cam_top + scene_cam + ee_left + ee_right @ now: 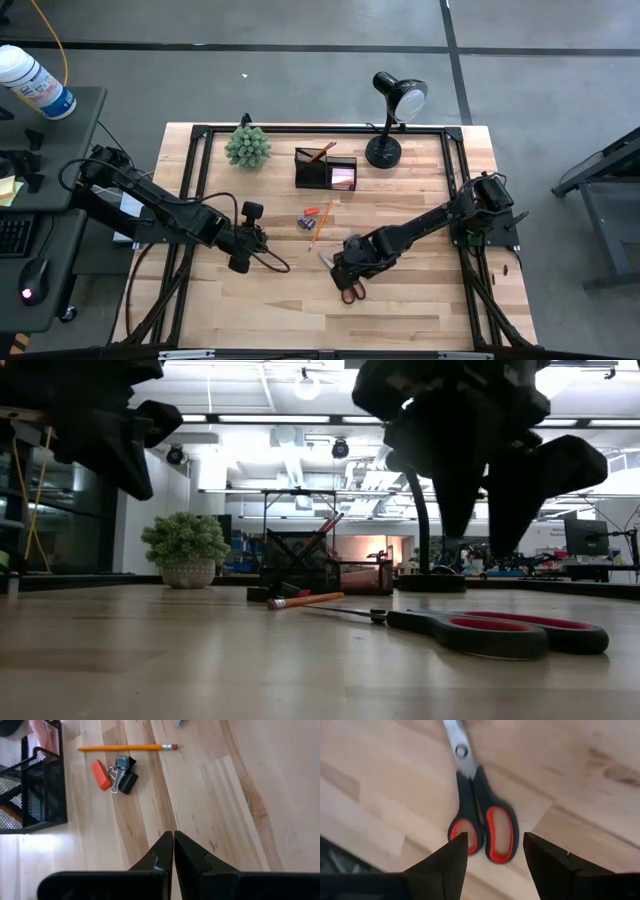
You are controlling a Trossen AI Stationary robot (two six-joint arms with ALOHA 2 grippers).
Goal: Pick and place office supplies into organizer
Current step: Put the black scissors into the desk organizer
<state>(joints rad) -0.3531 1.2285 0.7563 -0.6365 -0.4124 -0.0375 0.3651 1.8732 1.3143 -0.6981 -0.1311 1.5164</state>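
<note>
On the worktop (400, 310), front right of centre, the scissors (349, 286) lie flat: red-and-black handles toward the front edge, blades pointing back toward the middle. Right claw (349, 272) hangs directly above the handles, fingers partly open, not gripping anything. In the right wrist view the two dark fingers (442, 865) frame the handle loops with a gap on each side; the low view shows the claw clear of the scissors, which rest on the wood.

Left claw (262, 240) sits left of centre, shut with fingertips meeting, holding nothing. It hovers over bare wood, apart from the loose items.

Between the two claws and a bit farther back: an orange pencil (318, 227) lying diagonally, and just beside it a small orange eraser-like bit (311, 211) and a black binder clip (305, 223), these two touching or nearly so. Left wrist view shows the same group, with the pencil just beyond the clip and the orange bit.

Farther back, centre: black mesh organizer (325, 168), upright. Tall section holds an orange pencil leaning out; the lower compartment on the right side holds something pink, likely the sticky-note pad (343, 178).

Back row: green spiky plant ball (247, 146) left of the organizer, black desk lamp (390, 120) to its right, both well apart from the claws.
</note>
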